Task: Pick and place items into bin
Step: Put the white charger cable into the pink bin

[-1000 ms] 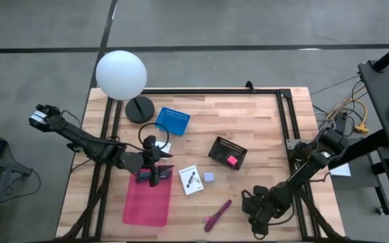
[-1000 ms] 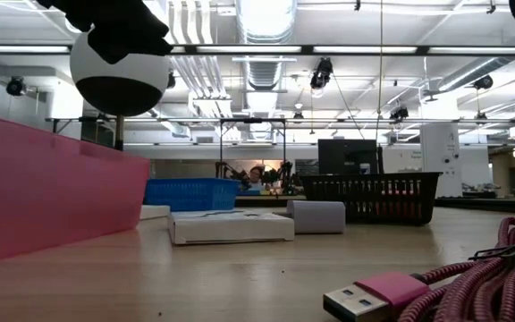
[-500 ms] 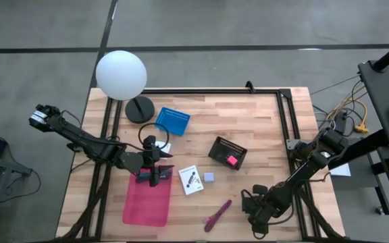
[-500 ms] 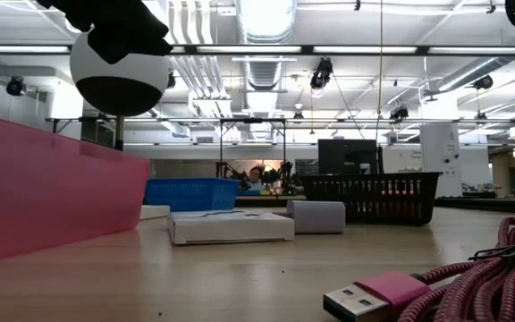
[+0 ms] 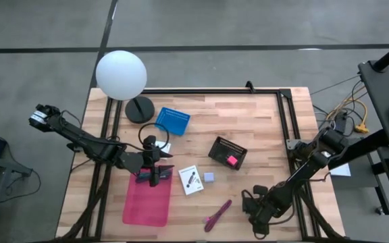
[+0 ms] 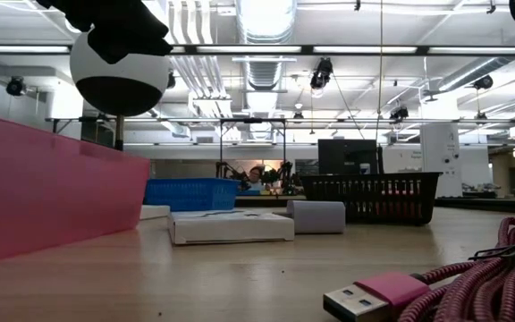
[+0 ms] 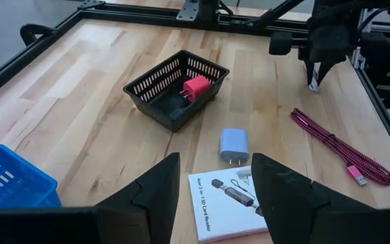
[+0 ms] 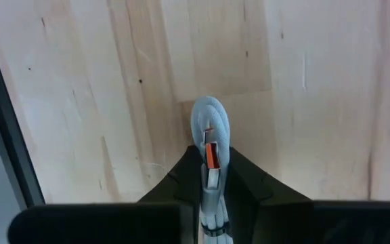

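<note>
My right gripper (image 5: 256,209) is near the table's front right edge, pointing down and shut on a small pale item with an orange tab (image 8: 209,129). My left gripper (image 7: 212,196) hangs open and empty over the far end of the pink bin (image 5: 146,202). Lying flat on the wood are a magenta cable (image 7: 337,146), a pale-blue charger cube (image 7: 234,144) and a white card (image 7: 225,203). A pink cube (image 7: 196,88) lies inside the black basket (image 7: 147,85). My right gripper pinches the pale item between its two fingers (image 8: 246,179), coming from above and pointing down. The item's rounded end (image 8: 209,108) sticks out past the fingertips toward the wood. Whether that end rests on the table, I cannot tell.
A white ball lamp (image 5: 121,74) on a dark base stands at the far left. A blue basket (image 5: 174,120) sits beside it. A black metal frame (image 5: 286,128) borders the tabletop. Bare wood lies along the far and right sides.
</note>
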